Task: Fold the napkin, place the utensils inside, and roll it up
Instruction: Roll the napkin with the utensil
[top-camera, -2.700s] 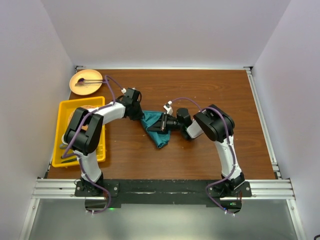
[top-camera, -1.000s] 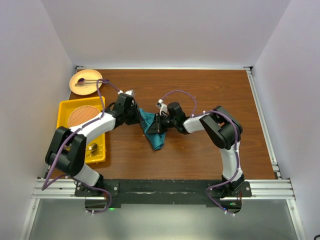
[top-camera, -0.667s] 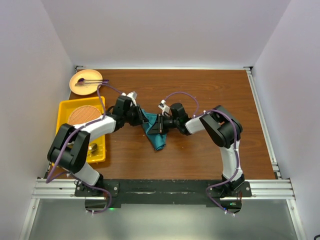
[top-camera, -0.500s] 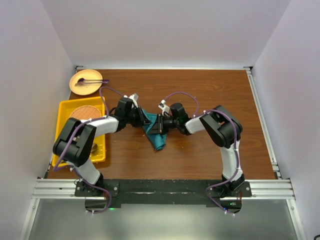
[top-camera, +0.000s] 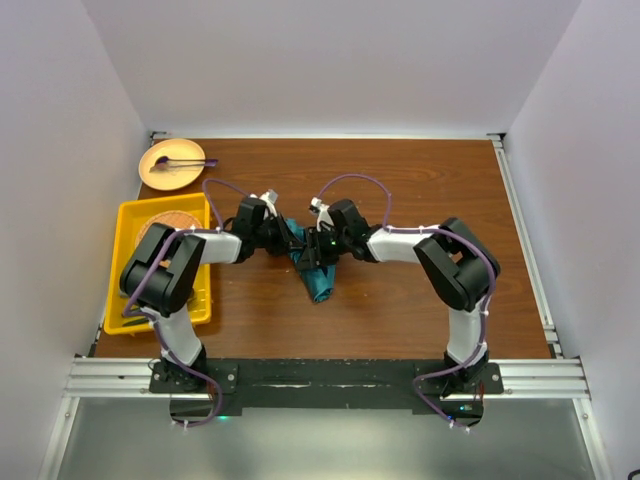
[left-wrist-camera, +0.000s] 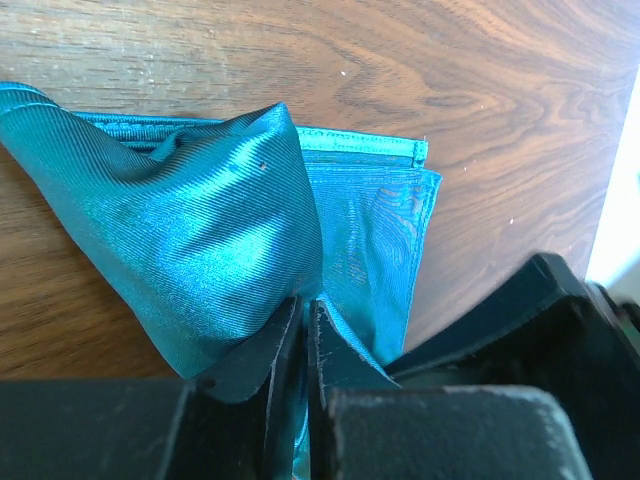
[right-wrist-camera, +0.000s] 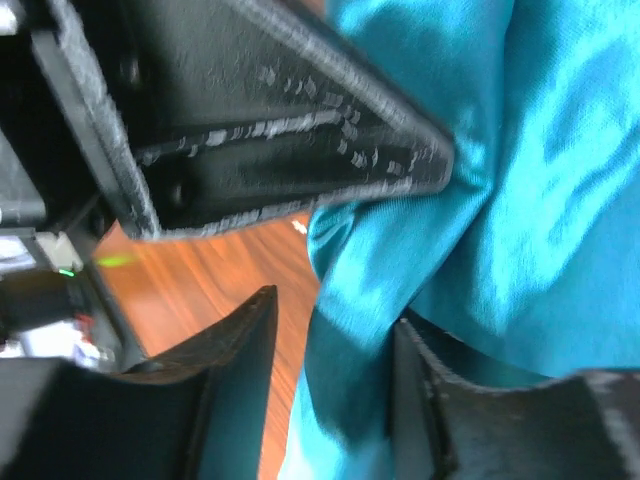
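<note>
Near centre, left gripper (left-wrist-camera: 303, 308) clamps the napkin (left-wrist-camera: 200, 215).

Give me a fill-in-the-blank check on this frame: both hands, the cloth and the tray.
1. The left hand is pinched shut on the ____.
2. The right hand stands ____.
3. The tray beside the left arm is ____ in colour.
Missing words: napkin; open; yellow.
</note>
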